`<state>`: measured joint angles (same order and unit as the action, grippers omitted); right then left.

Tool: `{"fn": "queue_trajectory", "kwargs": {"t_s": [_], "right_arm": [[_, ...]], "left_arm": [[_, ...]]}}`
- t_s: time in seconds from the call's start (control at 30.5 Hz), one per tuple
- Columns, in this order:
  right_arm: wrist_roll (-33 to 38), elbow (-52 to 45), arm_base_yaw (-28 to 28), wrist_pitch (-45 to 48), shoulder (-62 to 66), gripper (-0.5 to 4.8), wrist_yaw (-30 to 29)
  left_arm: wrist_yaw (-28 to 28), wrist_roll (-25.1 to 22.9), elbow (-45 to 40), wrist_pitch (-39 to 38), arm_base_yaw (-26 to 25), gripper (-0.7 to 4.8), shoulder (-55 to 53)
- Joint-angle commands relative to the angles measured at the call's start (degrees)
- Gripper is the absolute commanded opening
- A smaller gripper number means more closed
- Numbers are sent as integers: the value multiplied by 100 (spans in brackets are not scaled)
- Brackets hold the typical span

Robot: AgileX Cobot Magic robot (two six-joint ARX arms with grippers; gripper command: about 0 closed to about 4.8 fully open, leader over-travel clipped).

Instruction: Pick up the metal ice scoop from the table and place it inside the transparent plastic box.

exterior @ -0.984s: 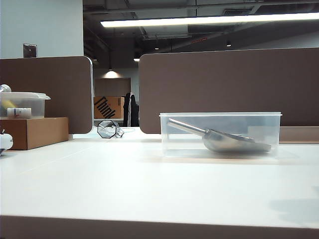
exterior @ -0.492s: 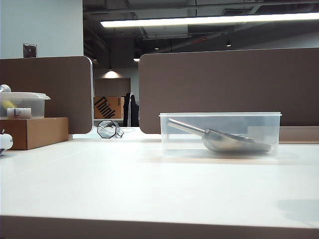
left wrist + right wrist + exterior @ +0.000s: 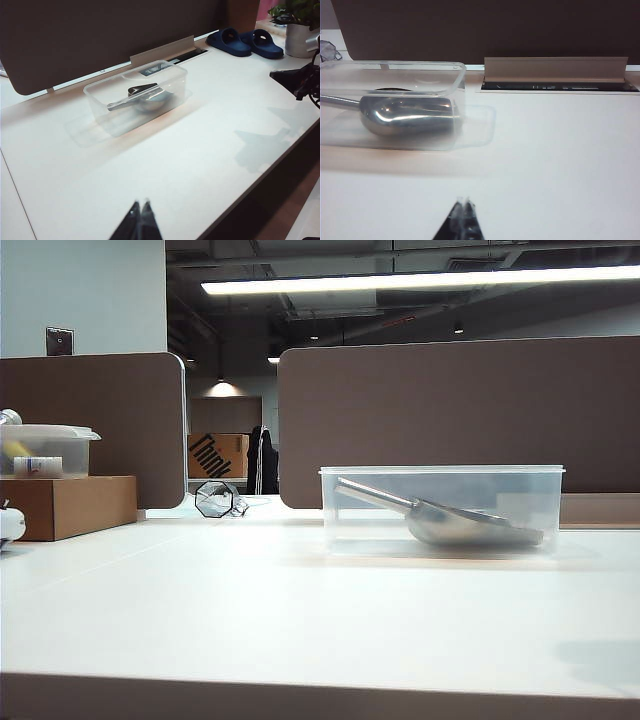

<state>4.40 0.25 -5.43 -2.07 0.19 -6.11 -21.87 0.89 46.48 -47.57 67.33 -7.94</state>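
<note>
**Two closed grippers above a counter, scoop lying in the clear box**

Two wrist views and one exterior view record the scene. At the far left of the exterior view, a smaller clear lidded tub (image 3: 45, 448) with yellow and white contents sits on a brown cardboard box (image 3: 68, 505). Near it, toward the middle, a small faceted object (image 3: 216, 499) rests at the back edge of the white counter (image 3: 300, 610), in front of brown partition panels (image 3: 450, 410).

Right of centre stands the transparent plastic box (image 3: 442, 510), upright on the counter. Inside it lies the metal ice scoop (image 3: 455, 522): the bowl rests on the box floor and the tubular handle slopes up toward the box's left wall.

The left gripper (image 3: 139, 210) hangs above bare counter, well apart from the box; its fingers are pressed together and hold nothing. From this wrist view, a pair of blue slippers (image 3: 245, 41) and a potted plant (image 3: 300, 30) appear beyond the box, at the far corner of the counter.

The right gripper (image 3: 464, 202) is likewise above bare counter, near the box but apart from it, its fingers meeting tip to tip and empty. A cable flap (image 3: 555, 70) stands open just beside the box at the counter's rear.
</note>
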Motion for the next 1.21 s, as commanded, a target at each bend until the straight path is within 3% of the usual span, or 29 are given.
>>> {"fn": "queue_trajectory", "kwargs": {"t_s": [0.03,0.16,0.3,0.43,0.56,0.69,0.85,1.21], "right_arm": [[-11,7,2,68,0,-1,-2],[-11,7,2,66,0,-1,-2],[-11,7,-4,61,0,-1,-4],[-11,7,4,59,0,-1,-2],[-9,7,4,59,0,-1,-9],[-11,7,4,55,0,-1,-2],[-11,7,4,57,0,-1,-2],[-9,7,4,57,2,-1,-4]], "left_arm": [[13,-20,2,35,-114,-5,2],[70,-103,-81,326,-1154,-5,-2],[240,-87,-789,1775,-3008,-5,79],[1451,68,-1853,3112,-4778,-5,232],[2586,490,-2719,3866,-5805,-5,317],[2579,627,-3467,4210,-6126,-5,358],[1980,669,-4207,4385,-6122,-5,625],[1582,660,-4610,4293,-6126,-5,780]]}}
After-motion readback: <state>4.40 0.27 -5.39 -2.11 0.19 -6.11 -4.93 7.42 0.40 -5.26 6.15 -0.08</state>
